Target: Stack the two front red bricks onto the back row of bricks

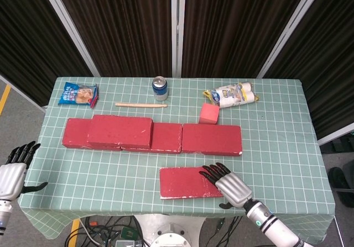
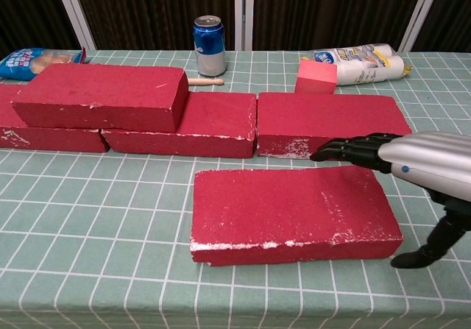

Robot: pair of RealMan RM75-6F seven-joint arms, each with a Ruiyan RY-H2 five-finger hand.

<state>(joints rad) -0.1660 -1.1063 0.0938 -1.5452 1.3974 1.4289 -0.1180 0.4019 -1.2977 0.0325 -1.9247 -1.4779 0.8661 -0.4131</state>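
A: Where does the right hand [image 1: 229, 182] sit?
B: Over the right end of the front brick [image 1: 188, 182], fingers [image 2: 346, 151] spread forward above its top, thumb hanging off the end; holding nothing.
A: And beyond that hand?
B: The back row [image 1: 213, 138] lies just past the fingertips, with a stacked brick [image 1: 120, 130] on its far-left part.
A: The left hand [image 1: 12, 172]?
B: Off the table [image 1: 276, 142] edge, fingers apart, empty.

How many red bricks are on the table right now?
5. One front brick lies under the right hand. Three sit in the back row: left, middle, right. One is stacked on the left two. The small pink block isn't counted.
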